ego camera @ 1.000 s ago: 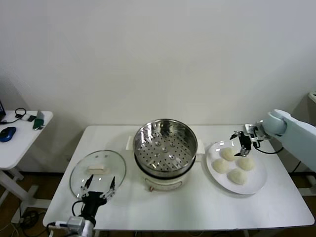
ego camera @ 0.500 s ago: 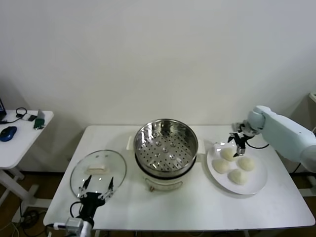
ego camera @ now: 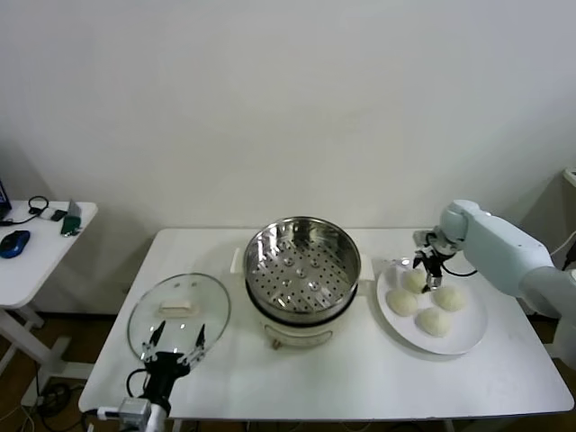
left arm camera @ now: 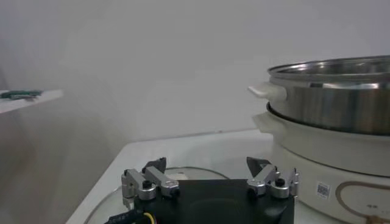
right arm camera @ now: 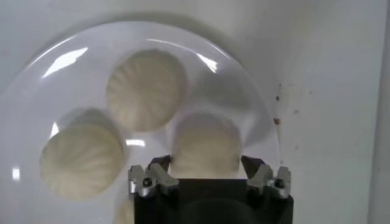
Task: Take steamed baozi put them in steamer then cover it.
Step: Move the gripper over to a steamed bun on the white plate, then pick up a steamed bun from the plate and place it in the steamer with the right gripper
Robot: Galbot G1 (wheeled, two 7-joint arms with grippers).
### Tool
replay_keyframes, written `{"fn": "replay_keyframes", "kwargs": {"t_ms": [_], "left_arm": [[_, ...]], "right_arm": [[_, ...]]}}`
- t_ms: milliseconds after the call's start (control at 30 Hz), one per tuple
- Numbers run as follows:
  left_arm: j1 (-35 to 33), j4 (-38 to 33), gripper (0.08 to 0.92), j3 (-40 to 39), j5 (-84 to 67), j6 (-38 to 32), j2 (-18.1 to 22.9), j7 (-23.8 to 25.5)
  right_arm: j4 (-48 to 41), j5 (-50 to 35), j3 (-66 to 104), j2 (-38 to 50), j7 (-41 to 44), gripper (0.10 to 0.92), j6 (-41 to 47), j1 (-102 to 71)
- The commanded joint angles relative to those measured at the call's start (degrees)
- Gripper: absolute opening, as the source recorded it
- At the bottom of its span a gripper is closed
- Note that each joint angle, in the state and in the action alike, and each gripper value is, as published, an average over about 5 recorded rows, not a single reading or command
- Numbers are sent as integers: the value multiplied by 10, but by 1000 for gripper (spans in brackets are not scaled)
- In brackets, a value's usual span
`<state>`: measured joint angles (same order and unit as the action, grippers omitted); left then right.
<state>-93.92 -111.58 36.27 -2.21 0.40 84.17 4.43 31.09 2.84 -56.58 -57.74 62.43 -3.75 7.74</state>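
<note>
The right pincer [ego camera: 430, 273] has come down onto the white plate [ego camera: 468, 333] and is just drawing its fingers in around the baozi [ego camera: 413, 281] on the plate's steamer-side back edge. In the right wrist view that bun [right arm camera: 206, 146] sits squarely between the two fingertips [right arm camera: 153, 176], which are closing but still stand clear of its flanks, so it is not pinched or lifted yet. A second ago this pincer hung spread above the plate's far rim, farther from the steamer; since then the arm has swung in toward the steamer and the fingers have begun to draw together around the dough. By the look of it the first grasp is being made and the carry is next.

Three more baozi lie on the plate around that one: one [ego camera: 448, 298] on its far side from the steamer, one [ego camera: 402, 302] nearer the robot, and one [ego camera: 433, 321] at the front.

The steamer [ego camera: 302, 266] stands mid-surface beside the plate, its perforated basket bare, so no bun is in yet. On the steamer's other side the glass cover [ego camera: 179, 314] lies flat on the surface [ego camera: 360, 378], handle up. The left pincer [ego camera: 178, 349] hangs at the cover's near edge, fingers spread wide, idle and unmoved.
</note>
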Motion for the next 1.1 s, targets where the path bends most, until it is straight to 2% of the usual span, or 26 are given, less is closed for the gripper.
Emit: {"fn": "replay_keyframes", "kwargs": {"t_ms": [33, 200, 367, 567, 733, 900, 1100], "left_arm": [[1, 0, 823, 0, 0, 0, 0, 0], [2, 1, 823, 1, 0, 0, 0, -1], [1, -1, 823, 5, 0, 0, -3, -2], [-1, -6, 823, 4, 1, 0, -8, -2], [-2, -9, 823, 5, 3, 0, -12, -2], [-2, -9, 823, 7, 8, 0, -12, -1], [-4, -13, 823, 11, 18, -1, -11, 0]], "right_arm": [[-2, 9, 4, -7, -3, 648, -3, -2], [90, -37, -49, 29, -2, 645, -5, 62], [229, -107, -190, 62, 1, 645, -43, 247], [305, -152, -265, 15, 7, 647, -147, 440], [425, -183, -295, -39, -17, 645, -218, 511], [508, -111, -283, -81, -60, 645, -257, 463], [450, 19, -283, -120, -99, 645, -307, 382]]}}
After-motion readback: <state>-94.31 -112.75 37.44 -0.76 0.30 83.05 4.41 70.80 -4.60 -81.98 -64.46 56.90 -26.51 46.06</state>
